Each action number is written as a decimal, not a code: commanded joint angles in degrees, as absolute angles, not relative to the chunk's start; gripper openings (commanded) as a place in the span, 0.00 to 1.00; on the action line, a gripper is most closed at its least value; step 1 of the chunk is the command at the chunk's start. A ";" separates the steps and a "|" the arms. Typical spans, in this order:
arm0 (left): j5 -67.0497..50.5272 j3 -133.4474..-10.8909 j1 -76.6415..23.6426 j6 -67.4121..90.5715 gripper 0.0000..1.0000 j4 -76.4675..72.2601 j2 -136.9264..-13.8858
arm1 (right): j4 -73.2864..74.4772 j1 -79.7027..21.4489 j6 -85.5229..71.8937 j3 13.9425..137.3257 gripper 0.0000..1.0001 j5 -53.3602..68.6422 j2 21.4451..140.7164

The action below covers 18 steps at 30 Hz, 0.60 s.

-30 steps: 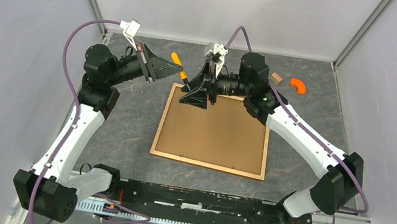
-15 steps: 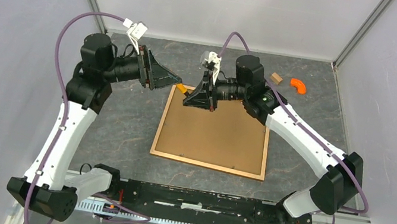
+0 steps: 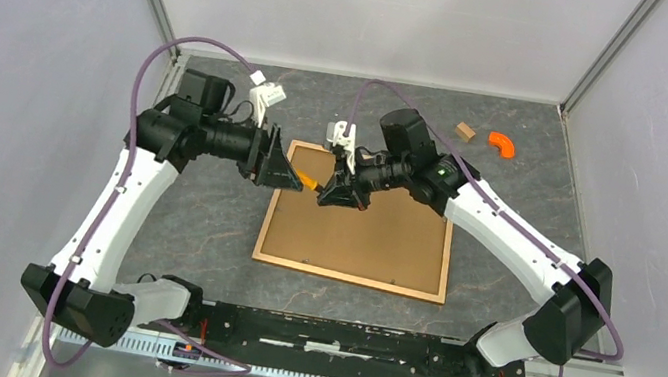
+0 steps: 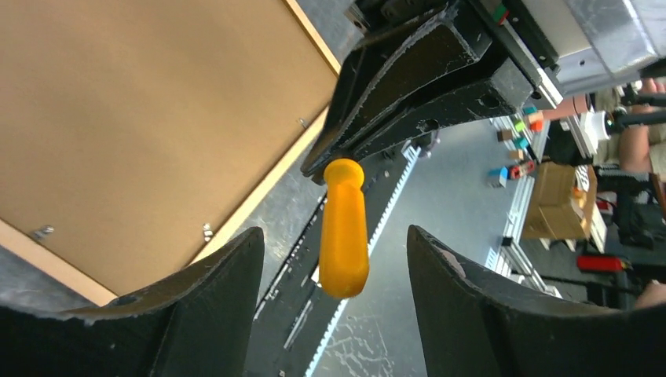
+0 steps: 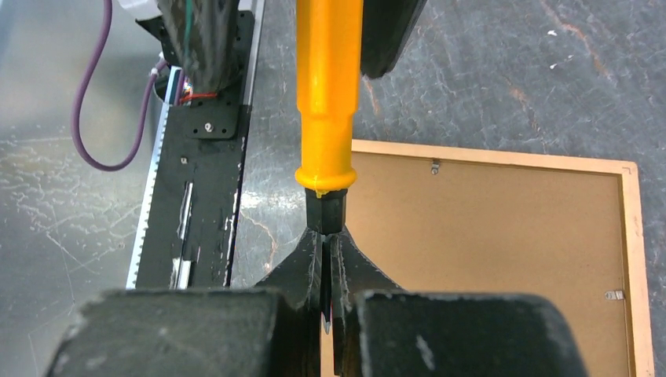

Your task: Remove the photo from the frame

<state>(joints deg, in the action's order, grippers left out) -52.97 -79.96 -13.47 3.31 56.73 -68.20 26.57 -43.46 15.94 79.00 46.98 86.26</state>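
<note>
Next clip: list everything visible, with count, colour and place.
Thin orange-brown wooden picture frame: one, face-down, table centre.
Plain brown backing board: one, filling the frame.
Orange-handled tool with black shank: one, held above the frame's far-left corner.
Small tan wooden block: one, table's far right.
Curved orange piece: one, beside the block.
Dark grey mottled table: one, beneath everything.
Left gripper: black, open, straddling the orange handle.
Right gripper: black, shut on the tool's shank.
</note>
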 commanded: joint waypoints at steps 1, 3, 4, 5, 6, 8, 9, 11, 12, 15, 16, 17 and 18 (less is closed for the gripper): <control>-53.17 -76.88 -16.18 0.93 0.71 56.45 -66.89 | 29.17 -44.92 19.29 81.47 0.00 45.19 84.97; -53.32 -75.60 -16.98 2.54 0.68 54.78 -66.95 | 29.42 -45.58 19.36 81.43 0.00 44.61 85.36; -53.88 -74.99 -17.16 3.08 0.66 54.23 -67.00 | 29.46 -45.84 19.42 81.39 0.00 44.28 85.44; -54.47 -74.38 -17.23 3.69 0.65 53.54 -67.14 | 29.45 -46.08 19.42 81.32 0.00 44.00 85.48; -54.86 -73.83 -17.23 4.43 0.63 52.87 -67.20 | 29.41 -46.22 19.34 81.30 0.00 43.88 85.58; -55.72 -72.94 -17.23 5.35 0.58 51.73 -67.24 | 29.31 -46.62 19.34 81.22 0.00 43.62 85.71; -56.33 -72.48 -17.23 5.87 0.57 51.15 -67.23 | 29.36 -46.82 19.27 81.21 0.00 43.53 85.86; -57.48 -71.47 -17.18 7.37 0.53 49.31 -67.06 | 29.36 -47.14 19.25 81.21 0.00 43.42 86.09; -57.73 -71.06 -17.23 8.00 0.52 48.75 -66.93 | 29.36 -47.31 19.20 81.21 0.00 43.34 86.22; -57.75 -70.25 -17.22 9.06 0.50 47.36 -66.76 | 29.23 -47.68 19.07 81.07 0.00 43.16 86.57; -57.74 -70.14 -17.23 9.42 0.49 47.00 -66.74 | 29.18 -47.81 18.99 80.98 0.00 43.16 86.70; -57.85 -70.06 -17.23 9.69 0.49 46.78 -66.62 | 29.23 -47.85 18.98 80.89 0.00 43.07 86.76; -58.04 -69.90 -17.27 10.03 0.48 46.47 -66.62 | 29.12 -47.93 18.92 80.79 0.00 42.91 86.88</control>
<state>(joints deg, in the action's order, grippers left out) -55.94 -70.35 -17.12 6.37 50.61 -67.94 29.71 -47.16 18.35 79.00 42.94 86.50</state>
